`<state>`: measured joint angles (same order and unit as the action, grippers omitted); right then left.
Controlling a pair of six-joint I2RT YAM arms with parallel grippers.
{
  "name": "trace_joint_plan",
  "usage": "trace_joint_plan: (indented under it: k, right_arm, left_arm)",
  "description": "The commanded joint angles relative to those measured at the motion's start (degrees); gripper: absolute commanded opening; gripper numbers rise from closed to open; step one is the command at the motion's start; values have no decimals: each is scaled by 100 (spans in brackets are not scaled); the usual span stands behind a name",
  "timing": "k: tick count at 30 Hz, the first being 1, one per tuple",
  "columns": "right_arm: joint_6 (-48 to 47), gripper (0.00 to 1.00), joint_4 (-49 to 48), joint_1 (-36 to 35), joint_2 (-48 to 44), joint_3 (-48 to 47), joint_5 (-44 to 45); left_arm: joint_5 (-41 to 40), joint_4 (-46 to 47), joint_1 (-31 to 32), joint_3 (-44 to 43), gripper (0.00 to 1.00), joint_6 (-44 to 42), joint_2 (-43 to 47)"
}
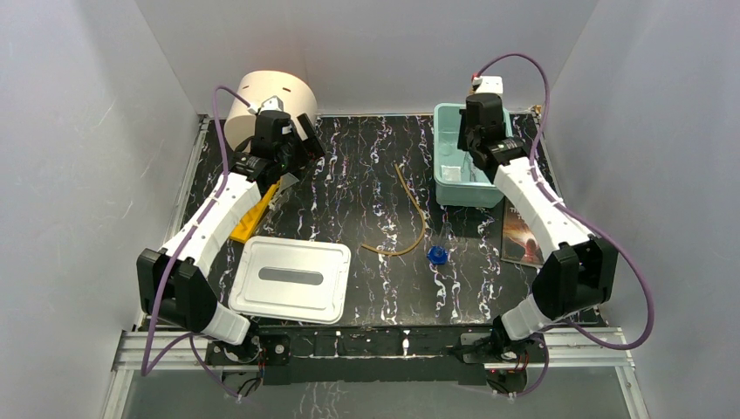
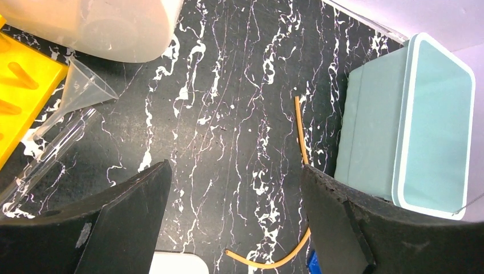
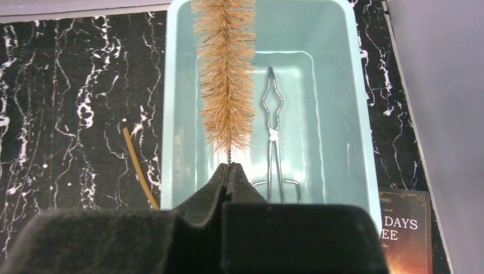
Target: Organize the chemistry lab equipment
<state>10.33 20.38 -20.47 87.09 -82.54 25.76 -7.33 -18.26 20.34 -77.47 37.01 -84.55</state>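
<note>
The jaws of the right gripper (image 3: 229,171) are pressed tight on the thin wire stem of the brush (image 3: 225,74). The brush is held out over the teal tub (image 3: 359,85) at the far right of the bench (image 1: 366,288). The metal tongs (image 3: 274,137) are already lying in the tub, just beside the bristles. Whether the bristles touch the tub floor cannot be told.

The jaws of the left gripper (image 2: 234,171) are spread wide, and nothing is held in them. They hang over the bench at the far left, near a clear funnel (image 2: 85,85), a glass test tube (image 2: 51,154) and the yellow rack (image 2: 23,97). The tan rubber tube (image 2: 299,128) is left out in the middle of the bench, and a clear vessel with a blue bottom stands near it.

Some things could go wrong from here. The wire stem is thin, so the brush could slip or swing in the jaws. If it is let go too high or too close to the rim, it could tip out onto the bench. The far end of the bristles looks close to the far wall and could snag there. On the left, the test tube is round and could be rolled away by a small bump. The glass could also be cracked if squeezed too hard.
</note>
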Motion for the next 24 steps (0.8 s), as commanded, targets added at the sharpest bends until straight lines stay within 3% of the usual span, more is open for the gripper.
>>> trace_joint_plan:
  k: [1, 4, 24]
  right_arm:
    - [37, 0, -178, 430, 151, -71, -880]
    - [19, 0, -58, 691, 479, -341, -1707]
    - [370, 0, 16, 772, 2163, -313, -2416]
  left_arm:
    - [82, 95, -17, 39, 82, 27, 106]
    - [138, 103, -20, 61, 82, 50, 106]
    - [556, 139, -26, 257, 82, 266, 1]
